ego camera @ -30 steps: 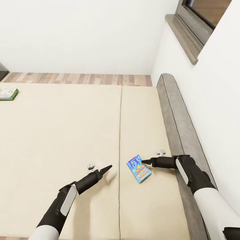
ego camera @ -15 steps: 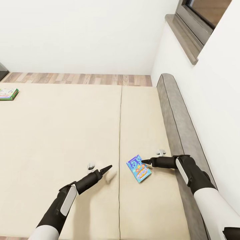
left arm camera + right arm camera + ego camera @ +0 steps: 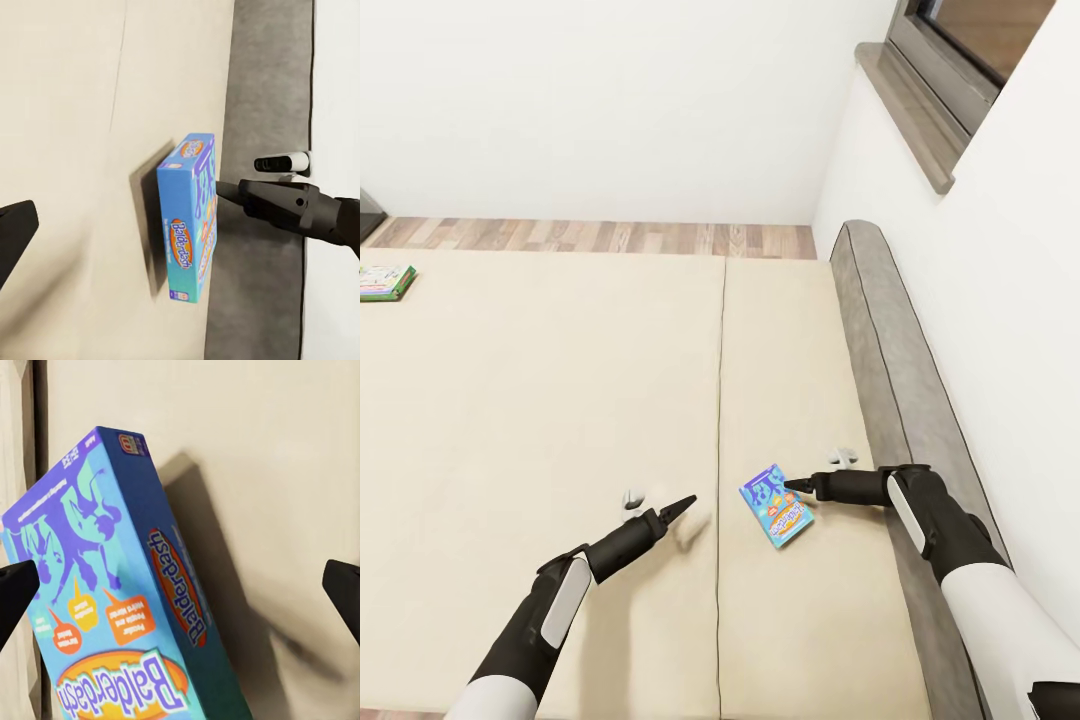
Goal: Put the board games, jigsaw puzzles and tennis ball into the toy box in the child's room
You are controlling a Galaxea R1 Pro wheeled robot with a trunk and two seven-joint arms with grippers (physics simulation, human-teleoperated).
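The blue board game lies flat on the bed near the grey headboard. Right end effector is spread wide, tips at the box's edge; left end effector hovers nearby, can't tell its state. Second game sits far off.

The flat green-edged printed game box on the cream bed is cut by the head view's edge, its lettering too small to read. In the right wrist view, the blue "Balderdash" box runs off frame.
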